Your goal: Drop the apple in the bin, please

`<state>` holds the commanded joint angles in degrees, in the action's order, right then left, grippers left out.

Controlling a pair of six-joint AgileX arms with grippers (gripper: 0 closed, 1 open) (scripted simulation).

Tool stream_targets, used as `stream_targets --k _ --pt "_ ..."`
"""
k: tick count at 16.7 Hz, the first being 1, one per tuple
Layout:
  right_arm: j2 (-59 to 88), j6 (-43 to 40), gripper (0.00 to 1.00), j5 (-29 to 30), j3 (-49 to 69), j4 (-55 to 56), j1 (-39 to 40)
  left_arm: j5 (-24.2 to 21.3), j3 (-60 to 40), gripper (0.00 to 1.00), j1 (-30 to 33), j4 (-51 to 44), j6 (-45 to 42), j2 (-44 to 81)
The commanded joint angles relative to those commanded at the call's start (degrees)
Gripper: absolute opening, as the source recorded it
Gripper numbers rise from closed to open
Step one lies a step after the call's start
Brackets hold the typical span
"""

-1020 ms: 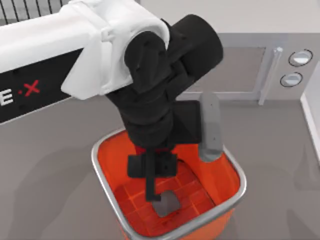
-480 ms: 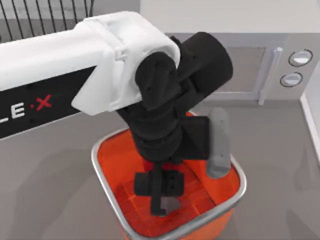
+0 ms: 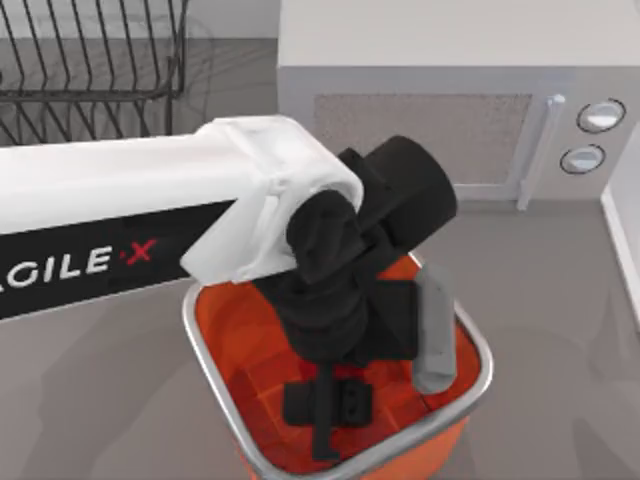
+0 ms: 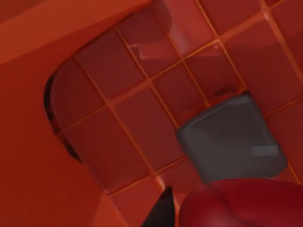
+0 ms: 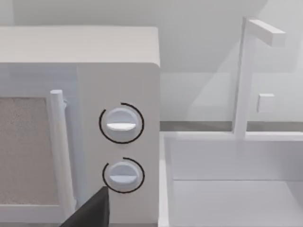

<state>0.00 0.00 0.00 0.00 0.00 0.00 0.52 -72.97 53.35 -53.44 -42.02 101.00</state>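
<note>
The orange bin (image 3: 197,335) with its silver rim stands at the table's front centre. My left arm comes in from the left and plunges into it, and the left gripper (image 3: 327,415) sits low inside, near the front wall. In the left wrist view the glossy red apple (image 4: 241,205) looms close to the camera beside one dark fingertip (image 4: 163,213); the gripper is shut on it. It hangs just above the gridded floor and the grey centre square (image 4: 232,139). The bin's orange wall (image 4: 28,142) rises alongside. My right arm stays parked.
A white microwave (image 3: 430,90) stands behind the bin, and a black wire rack (image 3: 90,60) is at the back left. In the right wrist view I see the microwave's dials (image 5: 120,124) and a white sink basin (image 5: 236,179) beside it.
My left arm has moved toward the front and a little to the right, carrying the gripper lower into the bin; the gripper now covers the grey centre square in the top view.
</note>
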Motion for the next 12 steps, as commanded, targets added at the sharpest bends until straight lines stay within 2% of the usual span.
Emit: stream_targets --k 2,12 --pt "0.0 0.0 1.0 0.0 0.0 0.0 0.0 0.0 0.0 0.0 0.0 0.0 0.0 0.0" --pt "0.0 0.0 1.0 0.0 0.0 0.0 0.0 0.0 0.0 0.75 0.0 0.0 0.0 0.0"
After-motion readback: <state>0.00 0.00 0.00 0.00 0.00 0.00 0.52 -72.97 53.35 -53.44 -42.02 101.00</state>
